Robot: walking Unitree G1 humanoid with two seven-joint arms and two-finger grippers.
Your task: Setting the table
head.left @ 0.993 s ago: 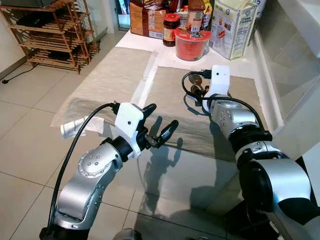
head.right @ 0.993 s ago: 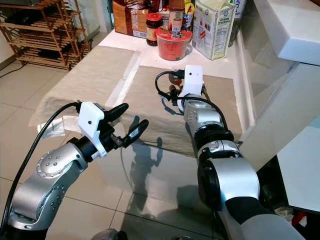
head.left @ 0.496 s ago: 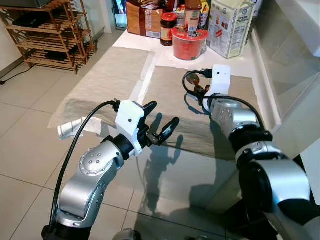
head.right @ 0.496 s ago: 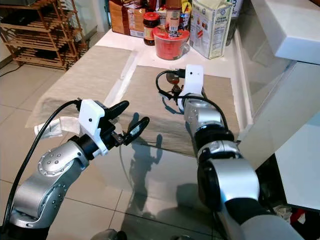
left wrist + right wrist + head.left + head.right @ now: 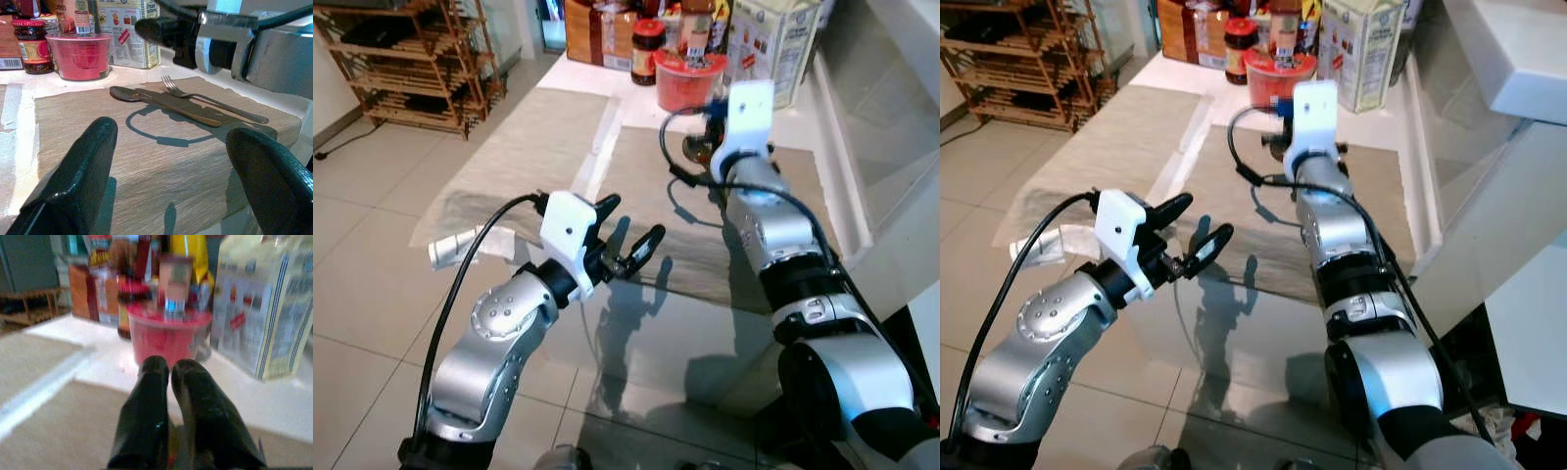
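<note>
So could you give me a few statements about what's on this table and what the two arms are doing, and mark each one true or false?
1. A spoon and a fork lie on the placemat. True.
2. The left gripper has its jaws spread wide apart. True.
3. The left gripper is clamped on the fork. False: it holds nothing, and the fork lies on the placemat away from it.
4. The right gripper has its jaws wide open. False: they are closed together.
5. The red tub stands on the placemat. False: it stands on the white tabletop beyond it.
</note>
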